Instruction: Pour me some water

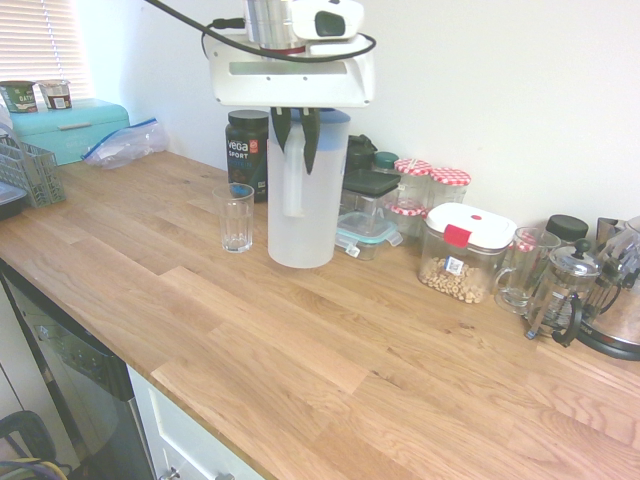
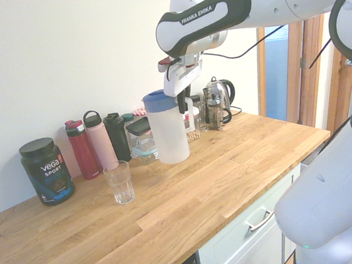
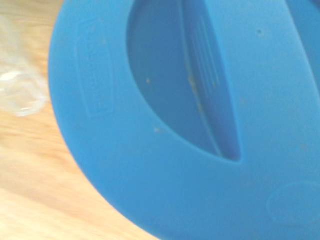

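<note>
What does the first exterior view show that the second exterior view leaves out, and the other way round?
Only the first exterior view shows the teal bread box and the plastic bag. Only the second shows the red bottle and pink bottle against the wall. Both show the jug under the gripper, the empty glass and the Vega tub.

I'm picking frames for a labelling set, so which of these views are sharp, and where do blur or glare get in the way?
First exterior view: fairly sharp, but the window top left is blown out and the picture looks washed; the jug and glass stay readable. Second exterior view: clearest, evenly lit, soft shadows on the counter. Wrist view: soft focus, filled by the blue lid; the glass is a smear.
</note>
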Available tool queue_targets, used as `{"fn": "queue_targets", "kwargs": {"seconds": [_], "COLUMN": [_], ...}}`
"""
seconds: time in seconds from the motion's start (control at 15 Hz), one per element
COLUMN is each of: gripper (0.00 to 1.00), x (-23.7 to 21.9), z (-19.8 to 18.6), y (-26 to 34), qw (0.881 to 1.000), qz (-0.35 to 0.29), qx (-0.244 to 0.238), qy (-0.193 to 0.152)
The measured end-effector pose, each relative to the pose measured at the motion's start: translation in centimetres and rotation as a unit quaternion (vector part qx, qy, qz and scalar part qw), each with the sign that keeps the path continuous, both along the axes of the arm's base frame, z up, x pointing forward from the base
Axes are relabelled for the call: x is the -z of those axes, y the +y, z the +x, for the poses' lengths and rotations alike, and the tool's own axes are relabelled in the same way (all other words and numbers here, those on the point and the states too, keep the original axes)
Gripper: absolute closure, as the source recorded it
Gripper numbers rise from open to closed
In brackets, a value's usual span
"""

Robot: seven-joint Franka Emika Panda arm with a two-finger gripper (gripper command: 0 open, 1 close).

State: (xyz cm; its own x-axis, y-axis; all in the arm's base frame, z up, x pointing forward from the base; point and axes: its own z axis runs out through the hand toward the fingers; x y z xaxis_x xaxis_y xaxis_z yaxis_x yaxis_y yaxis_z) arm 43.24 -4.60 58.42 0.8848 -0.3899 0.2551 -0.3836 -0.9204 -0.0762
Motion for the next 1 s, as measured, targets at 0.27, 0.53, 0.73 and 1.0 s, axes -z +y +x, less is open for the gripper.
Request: {"fn": "queue_targets", "kwargs": {"seconds": [0.27,0.53,0.73,1.0], "gripper": [1.0,1.0,1.0,1.0], "x": [1.2,2.2,1.8,1.4], "z": [1.0,1.8,2.7,4.5], "y": [5.5,9.5,10.8,14.4], "qw": [0.999,0.995,0.984,0.964], "qz": [-0.017,-0.044,-0.094,-0.153], "qx": [-0.047,-0.087,-0.141,-0.194], "qy": [0.015,0.031,0.063,0.101]}}
